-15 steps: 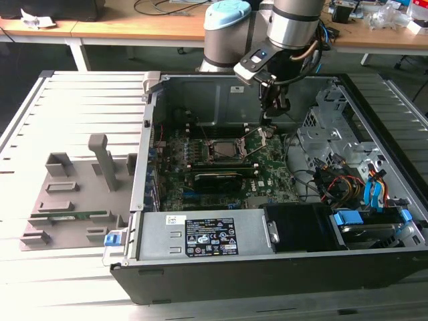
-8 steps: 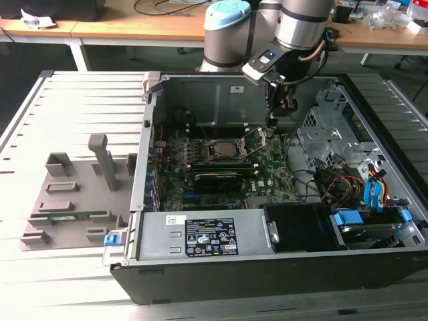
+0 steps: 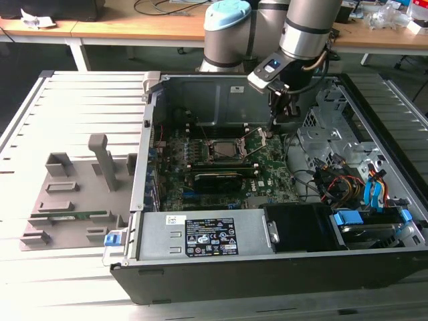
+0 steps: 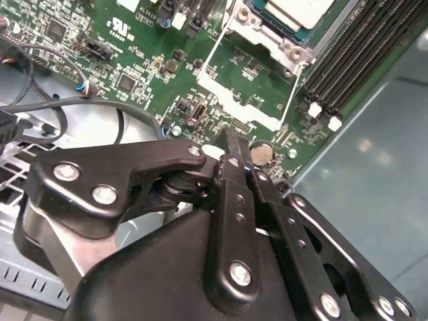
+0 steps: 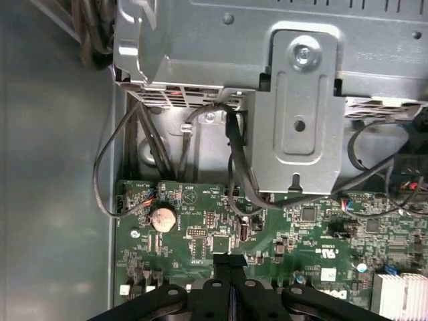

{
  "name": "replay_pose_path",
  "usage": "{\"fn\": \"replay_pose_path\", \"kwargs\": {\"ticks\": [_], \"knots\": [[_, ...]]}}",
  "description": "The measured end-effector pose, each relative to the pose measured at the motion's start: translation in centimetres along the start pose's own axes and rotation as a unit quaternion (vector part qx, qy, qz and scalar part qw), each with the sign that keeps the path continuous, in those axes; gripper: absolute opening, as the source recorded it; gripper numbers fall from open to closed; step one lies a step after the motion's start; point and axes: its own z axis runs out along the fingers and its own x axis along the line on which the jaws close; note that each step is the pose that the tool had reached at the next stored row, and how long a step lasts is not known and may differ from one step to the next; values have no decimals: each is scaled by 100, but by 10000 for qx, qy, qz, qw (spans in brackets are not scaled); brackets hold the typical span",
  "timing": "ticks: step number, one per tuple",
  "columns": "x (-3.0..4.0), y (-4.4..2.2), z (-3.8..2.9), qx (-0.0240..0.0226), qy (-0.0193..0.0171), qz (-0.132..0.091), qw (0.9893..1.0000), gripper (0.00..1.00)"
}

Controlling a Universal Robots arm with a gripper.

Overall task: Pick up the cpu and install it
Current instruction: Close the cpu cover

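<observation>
while the cpu [image 4: 294, 10] lies in its socket [image 4: 267, 33], the jaws hang over the board [image 4: 134, 60].
pressed together, near the coin cell [image 4: 261, 155].

In the second wrist view we are seeing only part of the thin, flat square cpu [image 4: 297, 9] with its dull silvery metal top plate, because the picture's edge is cutting the rest off. There the black metal gripper [image 4: 234, 144] and its linkage are hiding much of the green circuit board [image 4: 134, 60] from us. In the first wrist view the edge is cutting through a ribbed silver heatsink [image 5: 399, 294].
</observation>
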Motion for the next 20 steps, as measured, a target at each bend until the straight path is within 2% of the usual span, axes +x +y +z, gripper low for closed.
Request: {"fn": "replay_pose_path", "kwargs": {"ticks": [3,7,15,20], "knots": [[8,5,100,0,1,0,10000,11],[13,-3,177,1,1,1,10000,11],[15,-26,186,0,0,1,10000,11],[17,-85,188,0,0,0,10000,11]]}}
